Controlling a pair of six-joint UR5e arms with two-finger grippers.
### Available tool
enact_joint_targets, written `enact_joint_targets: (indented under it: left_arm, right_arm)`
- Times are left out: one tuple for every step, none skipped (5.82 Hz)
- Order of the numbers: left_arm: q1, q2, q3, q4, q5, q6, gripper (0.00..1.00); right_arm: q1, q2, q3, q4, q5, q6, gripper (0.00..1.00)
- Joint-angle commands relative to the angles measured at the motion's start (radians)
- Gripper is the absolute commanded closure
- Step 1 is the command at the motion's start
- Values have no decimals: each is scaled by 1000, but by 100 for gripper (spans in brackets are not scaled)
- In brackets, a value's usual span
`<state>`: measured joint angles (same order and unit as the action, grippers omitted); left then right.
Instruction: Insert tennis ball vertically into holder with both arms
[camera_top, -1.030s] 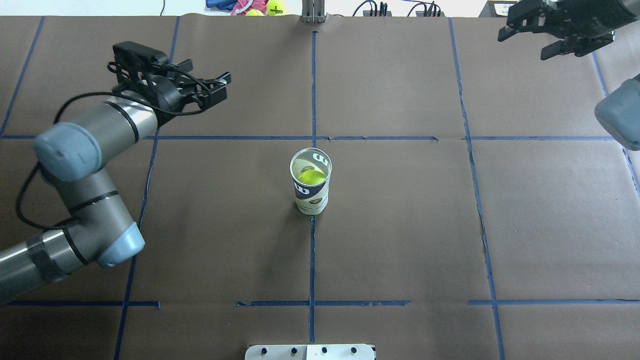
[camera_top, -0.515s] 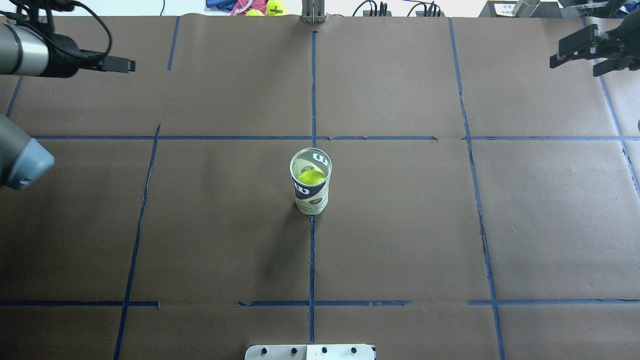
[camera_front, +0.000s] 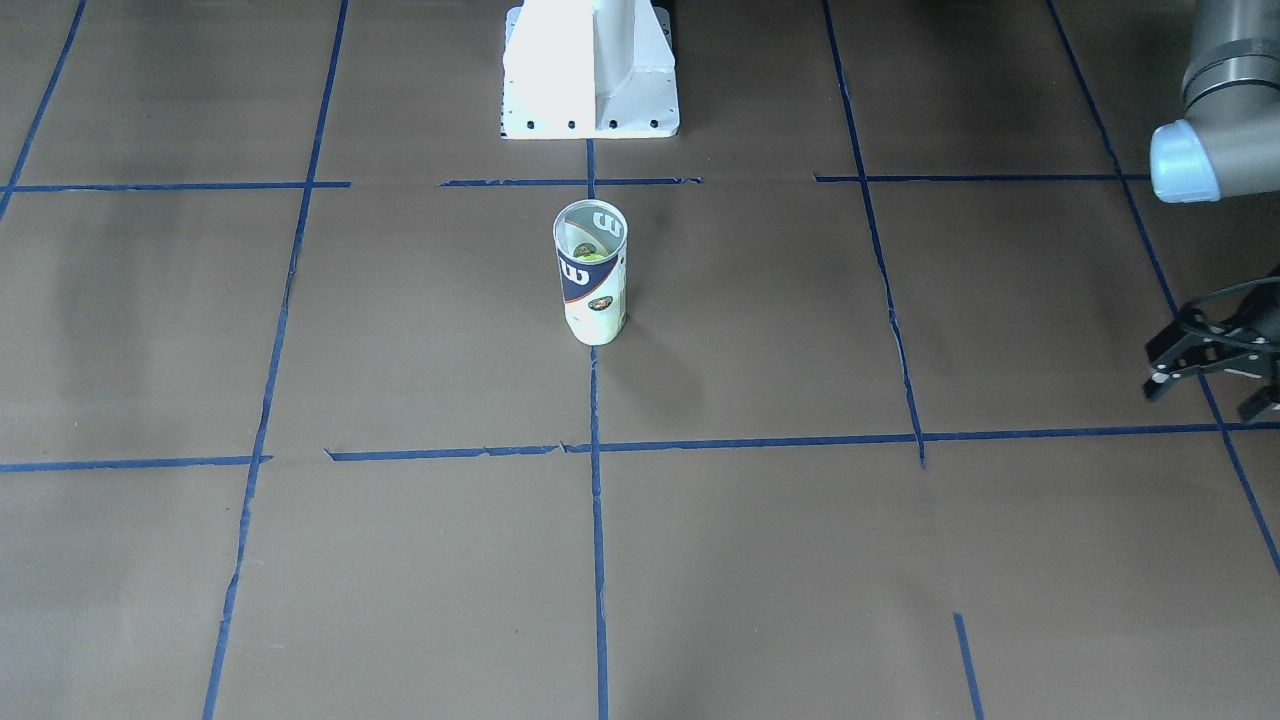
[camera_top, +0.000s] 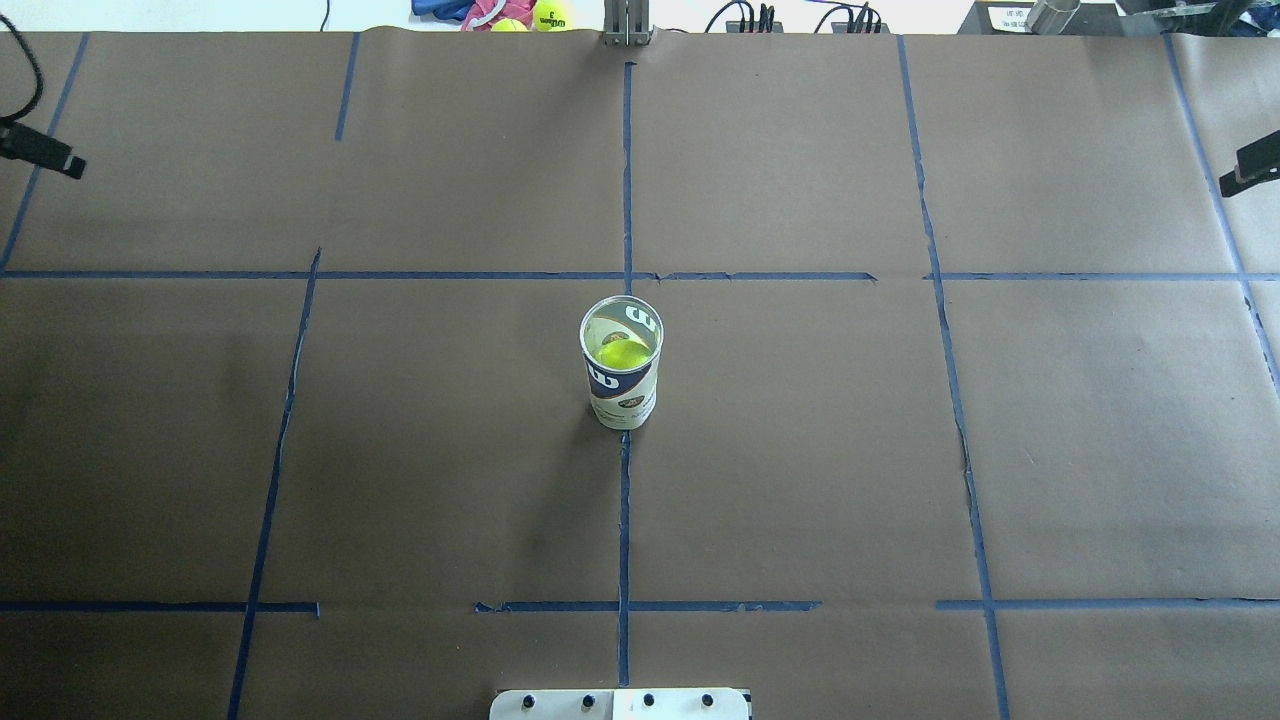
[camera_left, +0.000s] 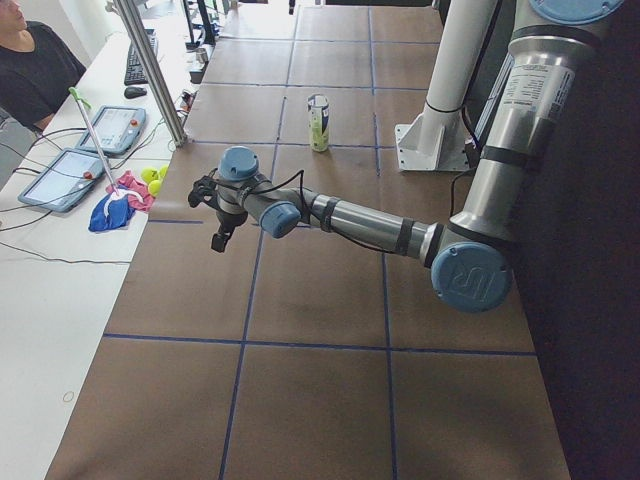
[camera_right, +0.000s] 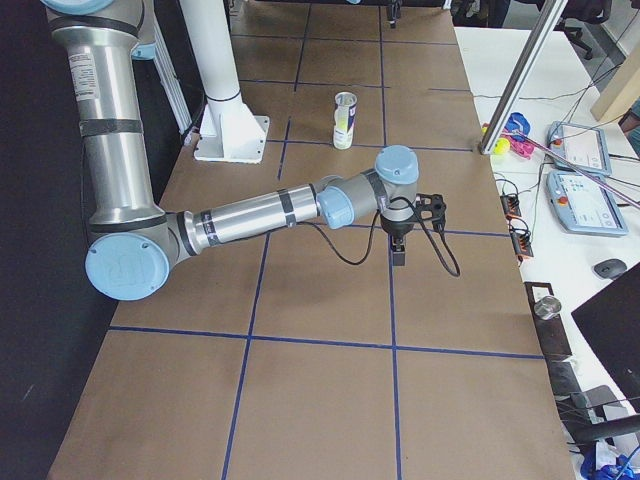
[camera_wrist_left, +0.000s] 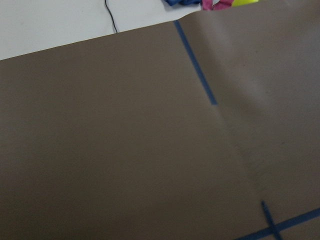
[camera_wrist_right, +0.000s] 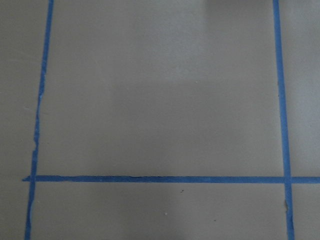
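The holder (camera_top: 621, 385) stands upright in the middle of the table, its open mouth facing up. The tennis ball (camera_top: 622, 353) lies inside it, below the rim. From the front the holder (camera_front: 592, 290) stands alone, with nothing touching it. My left gripper (camera_front: 1210, 393) hangs open and empty far off at the table's side; overhead only its fingertip (camera_top: 42, 152) shows at the left edge. Of my right gripper, only one fingertip (camera_top: 1255, 165) pokes in at the right edge, so I cannot tell its state. Both wrist views show bare brown paper.
The white pedestal base (camera_front: 590, 75) stands behind the holder on the robot's side. Spare tennis balls and cloth (camera_top: 530, 14) lie at the far edge beside a metal post (camera_top: 626, 22). A person (camera_left: 35, 60) sits at the side table with tablets (camera_left: 100, 140).
Both arms have drawn outward, the left to the left edge and the right to the right edge, almost out of the overhead view. Holder and ball have not moved.
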<state>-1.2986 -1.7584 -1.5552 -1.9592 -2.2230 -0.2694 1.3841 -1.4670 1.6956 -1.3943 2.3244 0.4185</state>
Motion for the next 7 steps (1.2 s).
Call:
enact_joint_targets:
  left_arm:
    - [-156, 140, 1, 117, -144, 151, 0]
    - [-276, 155, -3, 311, -275, 142, 0]
    - [-286, 187, -46, 342, -282, 147, 0]
    - [-274, 201, -74, 344, -268, 147, 0]
    - [-251, 212, -106, 349, -244, 151, 0]
    - [-240, 243, -89, 359, -198, 230, 0]
    - [-261, 252, -91, 374, -126, 271, 0]
  right_arm:
    - [62, -30, -106, -26, 35, -169, 0]
    - [96, -41, -128, -35, 36, -171, 0]
    - [96, -76, -134, -31, 36, -173, 0]
    - [124, -91, -128, -28, 38, -173, 0]
    - [145, -102, -137, -32, 38, -185, 0]
    - [145, -101, -152, -31, 27, -210, 0]
    - [141, -105, -168, -37, 35, -307, 0]
